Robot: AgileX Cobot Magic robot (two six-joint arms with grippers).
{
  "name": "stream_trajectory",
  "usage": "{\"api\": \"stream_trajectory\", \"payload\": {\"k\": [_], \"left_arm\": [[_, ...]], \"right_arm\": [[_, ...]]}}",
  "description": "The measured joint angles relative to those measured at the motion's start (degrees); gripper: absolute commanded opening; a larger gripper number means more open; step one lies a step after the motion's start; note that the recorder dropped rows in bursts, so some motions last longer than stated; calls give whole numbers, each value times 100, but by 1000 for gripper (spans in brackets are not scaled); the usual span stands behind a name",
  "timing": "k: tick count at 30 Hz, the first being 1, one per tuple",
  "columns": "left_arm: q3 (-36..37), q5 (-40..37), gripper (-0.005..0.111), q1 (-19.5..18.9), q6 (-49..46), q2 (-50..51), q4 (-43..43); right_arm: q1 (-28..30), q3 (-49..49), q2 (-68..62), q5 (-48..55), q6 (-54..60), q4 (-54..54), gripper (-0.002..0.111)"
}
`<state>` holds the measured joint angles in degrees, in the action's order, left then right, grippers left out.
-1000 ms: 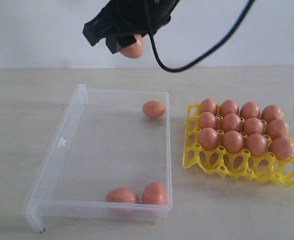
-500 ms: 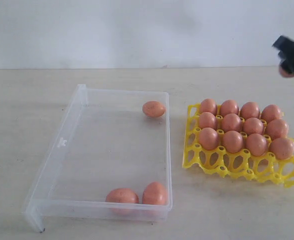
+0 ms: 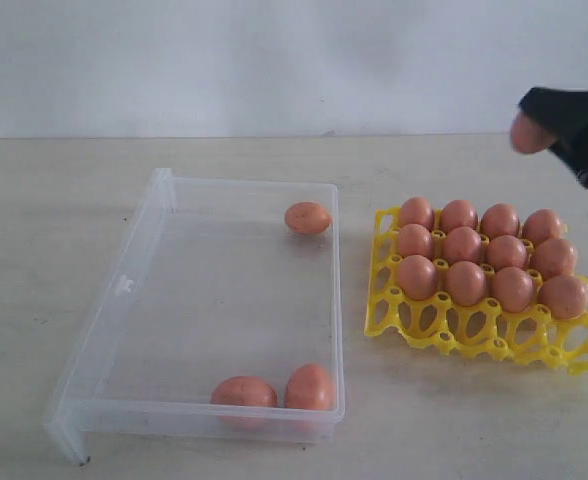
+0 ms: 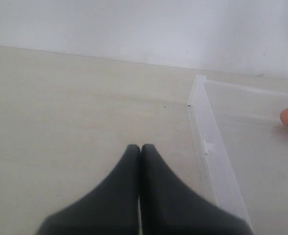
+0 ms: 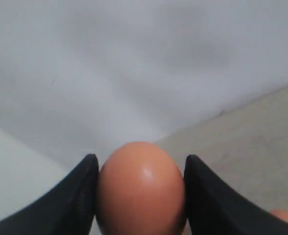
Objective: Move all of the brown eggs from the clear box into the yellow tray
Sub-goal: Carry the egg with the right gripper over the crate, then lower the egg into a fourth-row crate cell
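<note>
My right gripper (image 3: 534,125) hangs at the far right, above and behind the yellow tray (image 3: 444,335), shut on a brown egg (image 3: 527,133); in the right wrist view that egg (image 5: 140,188) fills the gap of the gripper (image 5: 140,183). Three rows of the tray hold several brown eggs (image 3: 465,283); its front row of cups is bare. The clear box (image 3: 124,290) holds three eggs: one at the far right corner (image 3: 307,218), two at the near wall (image 3: 243,392) (image 3: 310,387). My left gripper (image 4: 140,149) is shut with nothing in it, over the table beside the box wall (image 4: 212,147).
Pale table top (image 3: 34,220) runs around the box and tray, with a white wall (image 3: 274,60) behind it. The right gripper's black body (image 3: 584,135) reaches in from the right edge of the exterior view.
The right gripper carried the egg from above the box's far side across to the far right, then came back slightly left and lower above the tray. Eggs in box and tray have not moved.
</note>
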<state>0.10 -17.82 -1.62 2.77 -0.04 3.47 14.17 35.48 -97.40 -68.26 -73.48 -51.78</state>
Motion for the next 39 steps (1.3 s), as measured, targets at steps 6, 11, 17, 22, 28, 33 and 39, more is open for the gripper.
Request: {"api": "stream_trajectory", "payload": {"k": [6, 11, 17, 22, 28, 33, 39], "left_arm": [[0, 0, -4, 0, 0, 0, 0], [0, 0, -4, 0, 0, 0, 0], [0, 0, -4, 0, 0, 0, 0], [0, 0, -4, 0, 0, 0, 0], [0, 0, -4, 0, 0, 0, 0], [0, 0, -4, 0, 0, 0, 0], [0, 0, -4, 0, 0, 0, 0]], "right_arm": [[-1365, 13, 0, 286, 493, -2544, 0], [-2043, 27, 0, 2018, 1145, -2306, 0], [-2056, -362, 0, 2351, 2101, -2042, 0], [-2056, -1134, 0, 2296, 3883, -330, 0], [-2058, -1264, 0, 2045, 4689, 288, 0], [-2058, -1264, 0, 1812, 4902, 515, 0], [-2058, -1264, 0, 1787, 4935, 482, 0]]}}
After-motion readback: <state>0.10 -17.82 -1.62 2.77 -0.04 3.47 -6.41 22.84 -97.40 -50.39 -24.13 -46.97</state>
